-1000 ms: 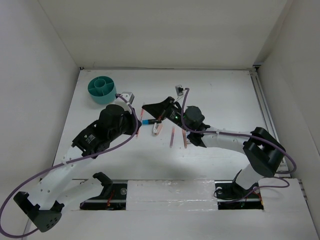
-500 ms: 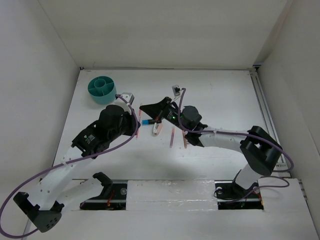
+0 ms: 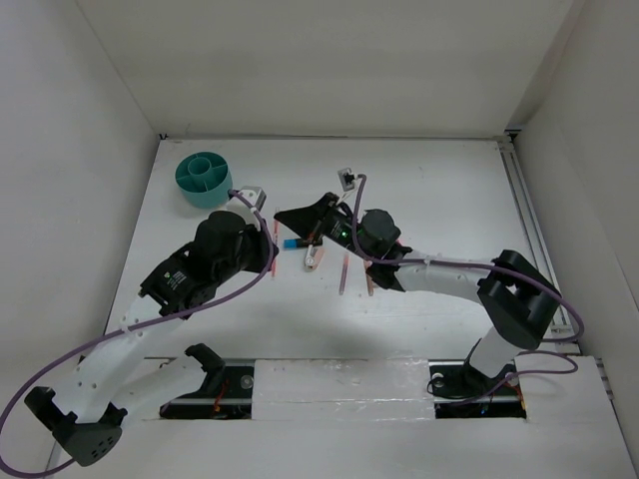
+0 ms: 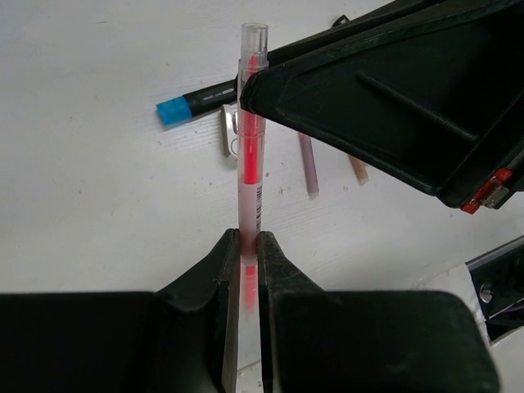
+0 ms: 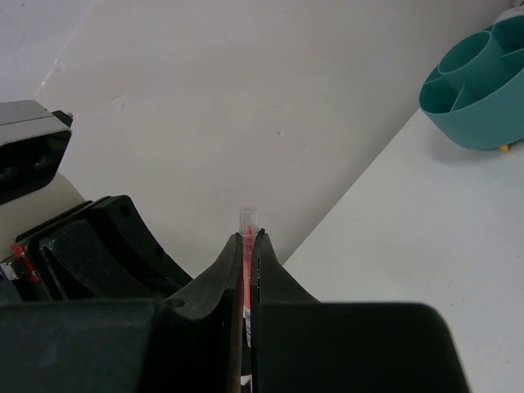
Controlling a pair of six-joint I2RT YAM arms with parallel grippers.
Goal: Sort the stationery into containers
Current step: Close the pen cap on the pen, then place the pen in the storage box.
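The pen (image 4: 250,155) is a thin, stiff plastic tube, translucent red with a clear end cap. It looks very light and smooth enough to swivel or slide in a narrow pinch, so the safest hold is on the barrel, well in from either end. It is off the bench (image 3: 439,200), up in the air over the middle of its left half and well short of the teal tub (image 3: 190,190) in the far-left corner. The left fingers (image 4: 221,278) are clamped on its lower barrel. The right fingers (image 5: 274,278) appear pressed together on the upper part just below the cap, so both hold one pen. The left arm rises from the near-left corner and slants toward the centre, its wrist turned so the pen runs crosswise to its fingers. The right arm has its elbow near the right edge and its forearm stretched leftward across the bench to meet the left one. A blue-ended marker (image 4: 192,102) and loose pens (image 3: 343,271) lie on the bench beneath.
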